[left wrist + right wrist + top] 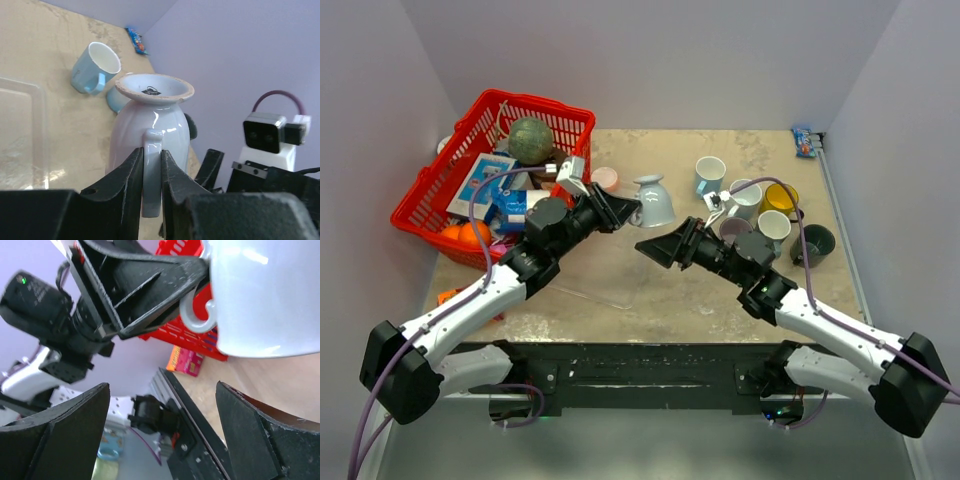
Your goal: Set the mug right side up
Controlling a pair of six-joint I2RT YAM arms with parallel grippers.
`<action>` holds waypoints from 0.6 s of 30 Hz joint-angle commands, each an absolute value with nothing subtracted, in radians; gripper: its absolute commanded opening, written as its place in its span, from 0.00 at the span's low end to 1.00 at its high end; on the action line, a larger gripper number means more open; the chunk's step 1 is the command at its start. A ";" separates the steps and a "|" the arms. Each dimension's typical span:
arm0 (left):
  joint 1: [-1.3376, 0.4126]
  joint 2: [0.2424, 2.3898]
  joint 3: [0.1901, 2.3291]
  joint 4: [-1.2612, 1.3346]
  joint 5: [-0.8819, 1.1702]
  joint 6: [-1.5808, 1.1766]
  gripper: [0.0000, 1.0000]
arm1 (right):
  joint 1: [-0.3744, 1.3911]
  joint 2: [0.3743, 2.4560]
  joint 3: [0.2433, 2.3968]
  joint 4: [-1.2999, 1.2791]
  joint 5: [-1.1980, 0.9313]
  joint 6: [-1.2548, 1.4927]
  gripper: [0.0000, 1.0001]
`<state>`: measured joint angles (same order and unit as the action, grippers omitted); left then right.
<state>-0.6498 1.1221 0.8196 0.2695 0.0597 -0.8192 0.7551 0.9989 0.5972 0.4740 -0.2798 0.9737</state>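
I have my left fingers pinched shut on the handle of the mug, which hangs rim-down well above the worktop near the red basket. My right fingers gape wide, farther from the basket, holding nothing.

The pale blue ceramic mug has a smooth, glossy glaze with bright highlights, though its foot ring looks bare, rough and brown-stained. The left gripper is matt black plastic. The mottled beige tabletop looks dull and stone-like, and the red lattice basket is shiny moulded plastic.
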 commanded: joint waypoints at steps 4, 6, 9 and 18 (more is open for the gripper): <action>-0.657 1.089 0.824 0.506 0.043 -1.072 0.00 | 0.791 1.023 0.537 0.666 -0.049 1.193 0.86; -0.657 1.097 0.816 0.521 0.037 -1.130 0.00 | 0.798 1.029 0.509 0.709 -0.003 1.253 0.84; -0.655 1.103 0.796 0.551 0.028 -1.219 0.00 | 0.810 1.040 0.500 0.758 0.060 1.259 0.82; -0.657 1.143 0.668 0.768 0.026 -1.558 0.00 | 0.859 1.137 0.541 0.880 0.152 1.167 0.80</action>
